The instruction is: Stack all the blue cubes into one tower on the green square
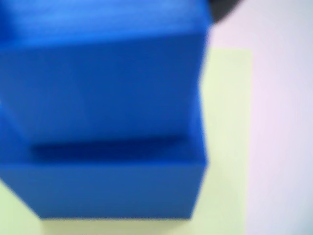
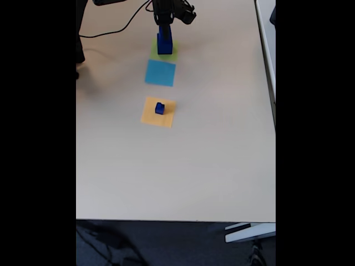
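Note:
In the wrist view, blurred and very close, an upper blue cube [image 1: 98, 73] rests on a wider blue cube [image 1: 112, 188], which stands on the green square [image 1: 227, 122]. The fixed view shows this blue stack [image 2: 164, 43] on the green square [image 2: 171, 56] at the far end of the table. My gripper [image 2: 165, 32] hangs right over the stack's top, and its fingers are too small and dark to read. A small blue cube [image 2: 160, 108] sits alone on an orange square [image 2: 150, 115].
A light-blue square [image 2: 161, 72] lies between the green and orange ones. A black cable [image 2: 119, 27] runs across the far left of the pale table [image 2: 211, 166]. The table's right edge [image 2: 274, 111] borders another surface.

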`<action>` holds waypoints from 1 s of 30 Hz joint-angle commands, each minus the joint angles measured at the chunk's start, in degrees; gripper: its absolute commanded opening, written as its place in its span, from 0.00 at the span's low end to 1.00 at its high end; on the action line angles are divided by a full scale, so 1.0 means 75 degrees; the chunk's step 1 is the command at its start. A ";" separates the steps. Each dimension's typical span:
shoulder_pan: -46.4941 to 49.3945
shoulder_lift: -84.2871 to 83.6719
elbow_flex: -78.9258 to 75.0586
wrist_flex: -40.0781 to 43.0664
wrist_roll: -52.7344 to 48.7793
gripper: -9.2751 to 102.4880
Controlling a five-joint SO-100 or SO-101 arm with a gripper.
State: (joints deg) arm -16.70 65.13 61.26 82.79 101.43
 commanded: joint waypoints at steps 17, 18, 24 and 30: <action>0.0070 0.0117 -0.0094 -0.0082 0.0316 0.24; 0.0070 0.0117 -0.0094 -0.0082 0.0316 0.24; 0.0023 0.0117 -0.0105 -0.0094 0.0352 0.29; 0.0000 0.0094 -0.0117 -0.0117 0.0340 0.34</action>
State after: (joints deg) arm -16.35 64.95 61.35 82.79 103.54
